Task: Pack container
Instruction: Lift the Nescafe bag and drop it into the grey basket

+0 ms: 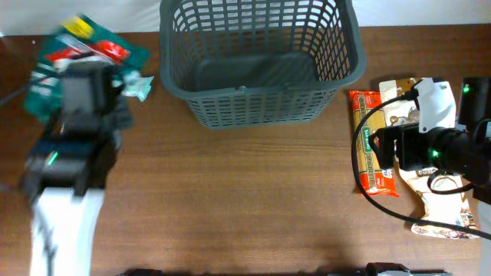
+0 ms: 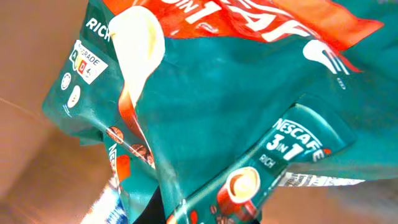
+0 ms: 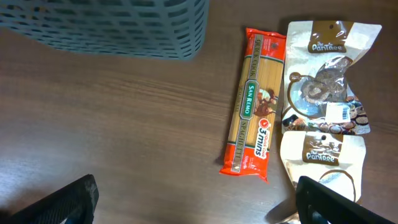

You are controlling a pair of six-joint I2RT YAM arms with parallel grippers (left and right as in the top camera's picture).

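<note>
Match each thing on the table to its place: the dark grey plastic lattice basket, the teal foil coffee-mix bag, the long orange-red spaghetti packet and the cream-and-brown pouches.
Things
1. dark grey plastic lattice basket
2. teal foil coffee-mix bag
3. long orange-red spaghetti packet
4. cream-and-brown pouches

Places
A. far right edge of the table
B. back centre
C. far left
D. right side, beside the pouches, on the basket's side of them

Pairs: 1-B, 2-C, 3-D, 4-A
</note>
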